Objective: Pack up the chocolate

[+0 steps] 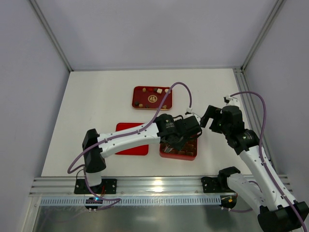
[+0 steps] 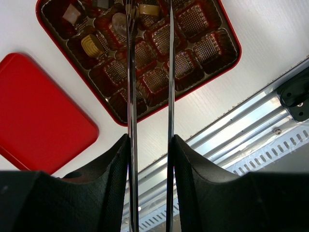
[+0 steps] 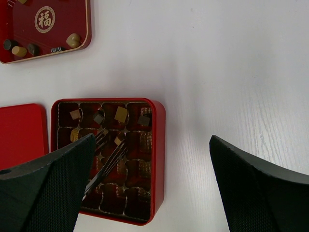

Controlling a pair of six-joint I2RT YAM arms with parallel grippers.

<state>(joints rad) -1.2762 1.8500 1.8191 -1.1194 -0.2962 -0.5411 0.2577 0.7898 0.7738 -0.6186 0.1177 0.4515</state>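
The red gridded box point(image 1: 179, 151) point(image 2: 227, 34) point(image 3: 158, 159) holds several chocolate pieces in its far cells, among them a tan square point(image 2: 72, 13) and a ridged tan round point(image 2: 91, 45). My left gripper point(image 1: 182, 137) point(image 2: 149, 14) carries two long metal blades that reach down into the box. The blades stand apart, and a small tan piece point(image 3: 117, 140) point(image 2: 148, 8) lies in a cell between their tips. My right gripper point(image 1: 212, 118) point(image 3: 152, 145) hangs wide open and holds nothing, above the box's right edge and the bare table. More chocolate point(image 3: 73, 39) lies loose on the far red tray point(image 1: 152, 104) point(image 3: 63, 19).
A flat red lid point(image 1: 131, 141) point(image 2: 38, 116) point(image 3: 21, 130) lies on the table left of the box. An aluminium rail point(image 1: 159, 186) point(image 2: 251, 121) runs along the near edge. Grey walls close in the white table point(image 1: 96, 106) on three sides.
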